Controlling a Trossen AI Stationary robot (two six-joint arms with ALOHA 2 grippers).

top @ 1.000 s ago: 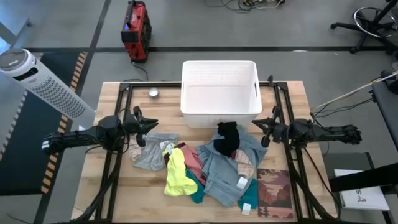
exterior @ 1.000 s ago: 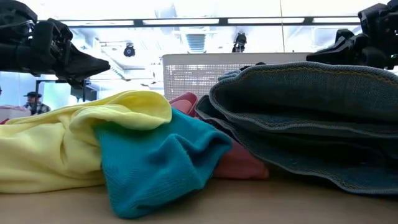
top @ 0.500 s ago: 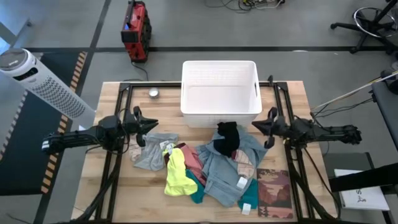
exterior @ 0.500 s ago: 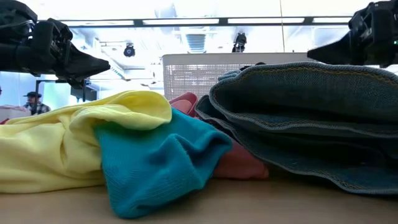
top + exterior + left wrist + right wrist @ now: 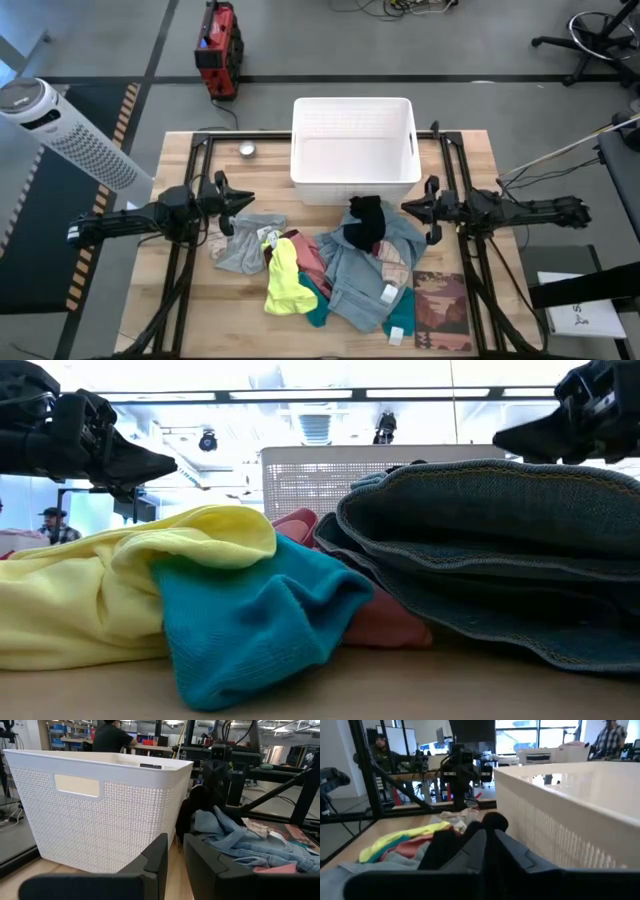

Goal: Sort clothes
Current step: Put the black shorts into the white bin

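right hand [image 5: 412,209], fingers together, crept toward black garment [image 5: 364,222] at pile's 1 o'clock | left hand [image 5: 243,201] fingers slightly apart, unmoved | no grasp yet

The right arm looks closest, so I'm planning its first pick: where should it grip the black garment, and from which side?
Grip the black garment at its bunched upper end. It lies on top of the denim piece, nearest the white basket. Probably best from above, with the right gripper coming in from the right side.
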